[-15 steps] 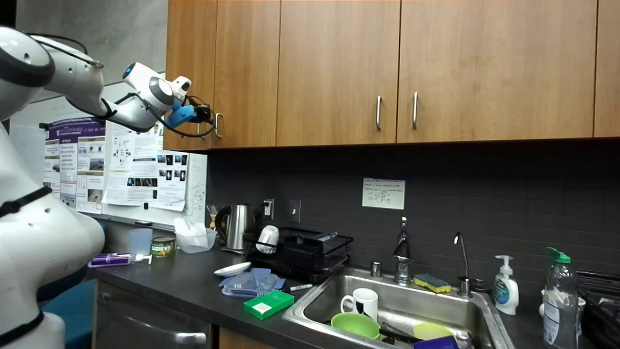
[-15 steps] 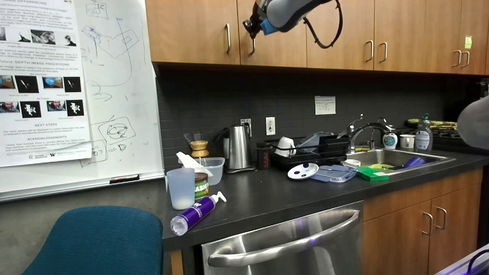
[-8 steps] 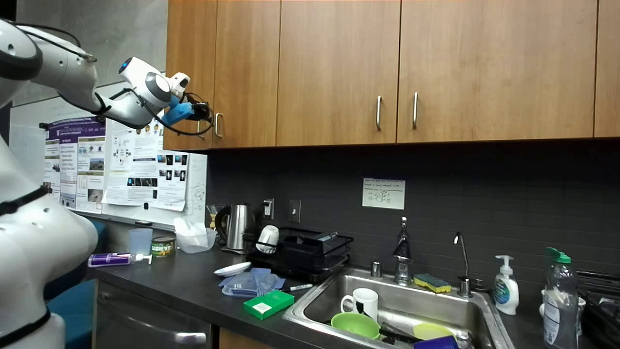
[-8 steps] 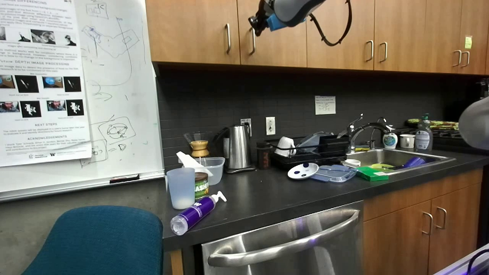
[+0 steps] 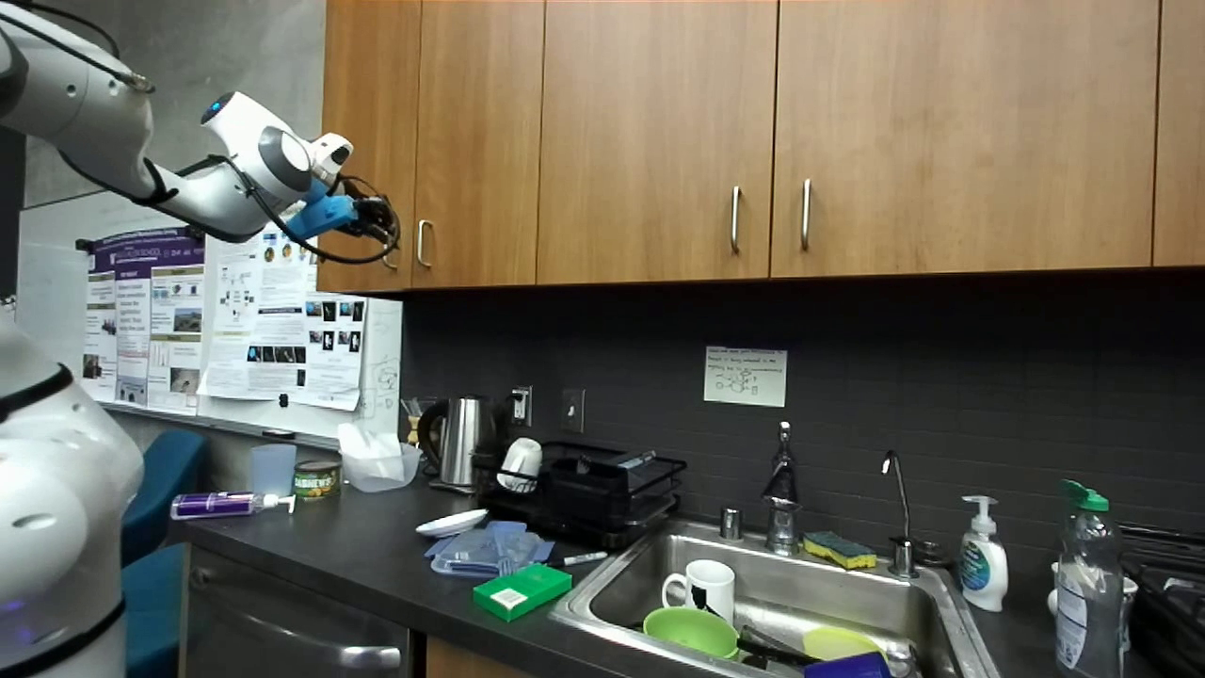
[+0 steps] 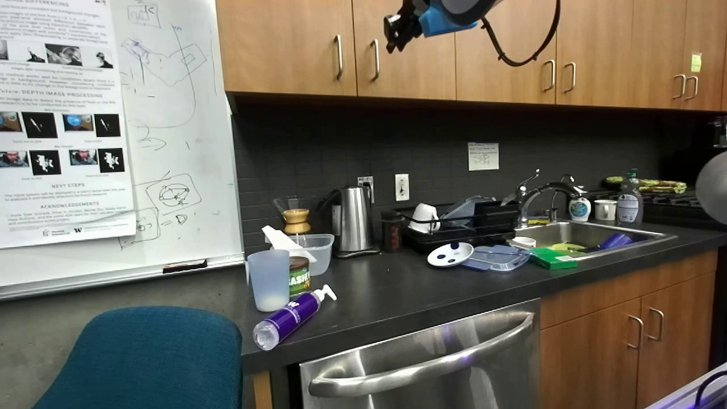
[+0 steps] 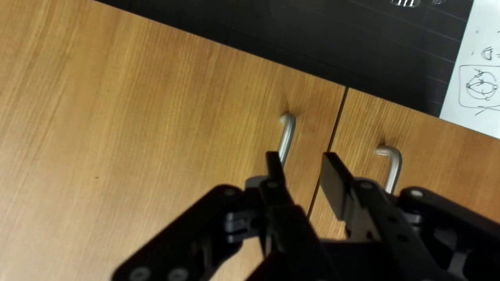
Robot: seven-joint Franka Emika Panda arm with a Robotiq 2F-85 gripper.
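Change: your gripper (image 7: 300, 159) has drawn back from the cabinet doors (image 7: 168, 117) | Grip: jaws parted, nothing between | Wrist view, from the jaws: nearer handle (image 7: 288, 134) at 11 o'clock, other handle (image 7: 395, 166) at 3 | Meaning: you hold neither

Cabinet door (image 7: 156, 128) looks smooth, wood-grained, faintly glossy; its handle (image 7: 288, 132) is satin metal. Gripper (image 7: 301, 157) looks matt. Kettle (image 6: 355, 220): smooth, shiny metal. Dishwasher front (image 6: 443, 393): smooth, reflective metal. Chair (image 6: 147, 360): matt cloth. Tumbler (image 6: 269, 281): smooth plastic, by appearance.
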